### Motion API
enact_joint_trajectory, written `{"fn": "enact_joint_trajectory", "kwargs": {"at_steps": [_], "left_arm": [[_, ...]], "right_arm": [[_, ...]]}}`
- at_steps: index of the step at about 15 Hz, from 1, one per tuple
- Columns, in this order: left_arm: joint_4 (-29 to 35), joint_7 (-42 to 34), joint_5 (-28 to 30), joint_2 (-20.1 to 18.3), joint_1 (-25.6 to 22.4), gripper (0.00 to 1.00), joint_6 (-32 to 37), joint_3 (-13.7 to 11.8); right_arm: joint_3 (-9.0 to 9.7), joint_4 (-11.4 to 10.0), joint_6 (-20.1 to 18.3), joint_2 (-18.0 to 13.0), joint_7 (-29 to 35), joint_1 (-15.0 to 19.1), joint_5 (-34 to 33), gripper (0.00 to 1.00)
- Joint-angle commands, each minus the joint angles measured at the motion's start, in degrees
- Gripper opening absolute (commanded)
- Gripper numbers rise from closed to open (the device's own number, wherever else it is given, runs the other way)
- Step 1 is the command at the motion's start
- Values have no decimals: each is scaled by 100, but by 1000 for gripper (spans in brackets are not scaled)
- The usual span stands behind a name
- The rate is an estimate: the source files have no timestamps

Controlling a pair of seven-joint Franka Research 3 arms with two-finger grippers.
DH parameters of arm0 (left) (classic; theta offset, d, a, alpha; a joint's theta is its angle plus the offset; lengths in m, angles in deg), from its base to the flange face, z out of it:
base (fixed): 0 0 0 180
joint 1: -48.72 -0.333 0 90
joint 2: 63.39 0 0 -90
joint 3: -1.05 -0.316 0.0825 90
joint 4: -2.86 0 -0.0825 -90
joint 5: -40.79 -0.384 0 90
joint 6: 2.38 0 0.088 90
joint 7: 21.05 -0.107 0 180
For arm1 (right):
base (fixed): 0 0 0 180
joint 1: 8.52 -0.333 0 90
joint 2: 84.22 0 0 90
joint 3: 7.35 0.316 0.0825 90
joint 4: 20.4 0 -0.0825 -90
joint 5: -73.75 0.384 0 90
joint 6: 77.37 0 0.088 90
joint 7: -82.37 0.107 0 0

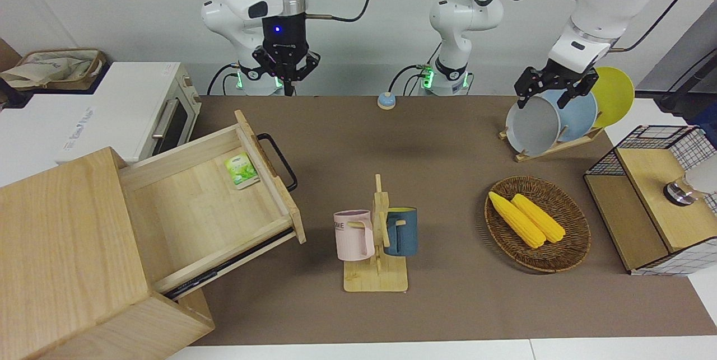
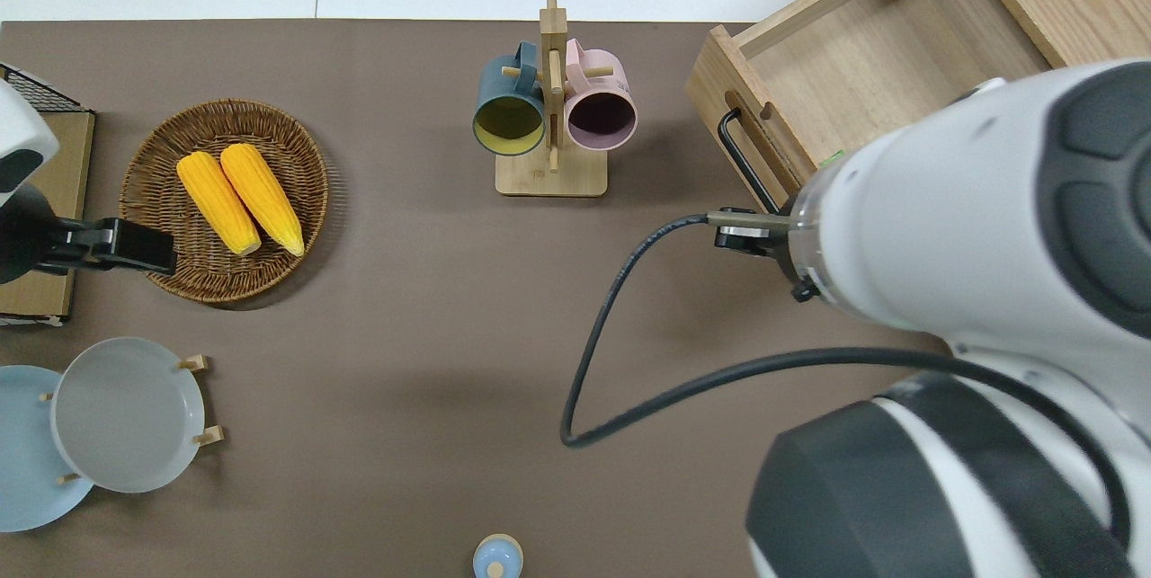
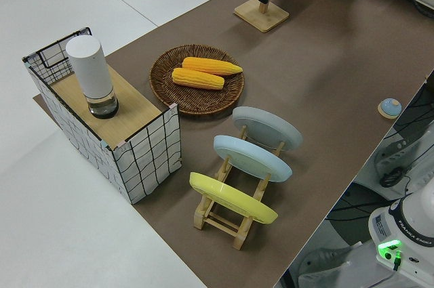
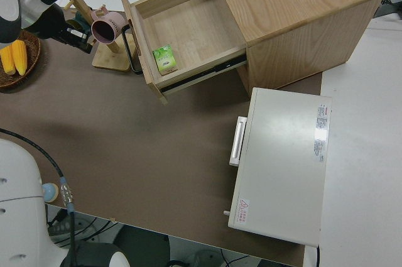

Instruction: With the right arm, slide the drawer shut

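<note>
The drawer (image 1: 207,209) stands pulled far out of the pale wooden cabinet (image 1: 61,248) at the right arm's end of the table. It also shows in the overhead view (image 2: 863,57) and the right side view (image 4: 182,28). Its black loop handle (image 1: 278,161) faces the table's middle. A green packet (image 1: 241,171) lies inside by the front panel. My right gripper (image 1: 288,87) hangs high, blue wrist light on, touching nothing. In the overhead view the right arm (image 2: 944,227) covers the drawer's nearer front corner and hides most of the gripper. The left arm is parked.
A white toaster oven (image 1: 129,111) stands beside the cabinet, nearer to the robots. A mug rack (image 1: 376,237) with two mugs stands mid-table. A corn basket (image 1: 538,223), a plate rack (image 1: 554,113) and a wire-mesh box (image 1: 650,197) are at the left arm's end.
</note>
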Motion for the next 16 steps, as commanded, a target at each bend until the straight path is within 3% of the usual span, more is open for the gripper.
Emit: {"fn": "enact_joint_trajectory", "kwargs": {"at_steps": [1, 5, 8, 11, 13, 16], "left_arm": [[-140, -56, -98, 65, -22, 993, 113, 37], [-149, -56, -98, 65, -22, 993, 113, 37], [-149, -56, -98, 65, -22, 993, 113, 37], [-149, -56, -98, 65, -22, 993, 113, 37], [-140, -56, -98, 65, -22, 993, 113, 37], [-149, -56, -98, 65, -22, 993, 113, 37]], "right_arm": [[-28, 0, 177, 324, 785, -67, -65, 0], [-11, 0, 326, 622, 1576, -120, 66, 0], [-11, -123, 580, 790, 2411, -102, 443, 0], [-11, -605, 1142, 851, 3315, -102, 787, 0], [-19, -659, 1249, 1000, 3581, -76, 788, 0], [-63, -905, 1451, 1027, 3862, 64, 753, 0]]}}
